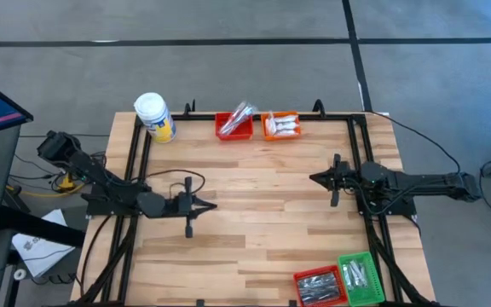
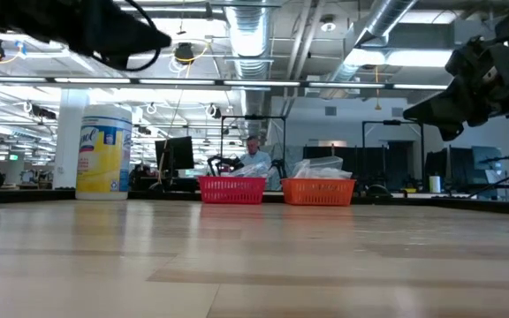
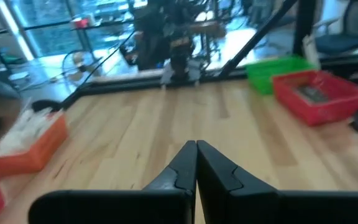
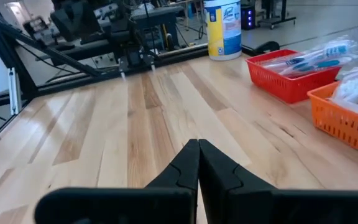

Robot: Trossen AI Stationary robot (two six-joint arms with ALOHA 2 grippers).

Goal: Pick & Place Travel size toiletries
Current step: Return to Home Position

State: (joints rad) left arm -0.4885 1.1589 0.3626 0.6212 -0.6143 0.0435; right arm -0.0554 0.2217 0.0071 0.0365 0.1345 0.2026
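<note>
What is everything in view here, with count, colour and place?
table: one, light wood, under both arms
jar: one, white lid, yellow label, back left corner
back red basket: one, red, back edge
clear-wrapped toiletries: a few, clear, in the back red basket
orange basket: one, orange, beside the back red basket, apart from it
white packets: several, white, in the orange basket
front red basket: one, red, front right corner
grey sticks: several, grey, in the front red basket
green basket: one, green, beside the front red basket
silver tubes: several, silver, in the green basket
person: one, in the room beyond the table
left gripper: dark, shut, empty, left-middle
right gripper: dark, shut, empty, right-middle
</note>
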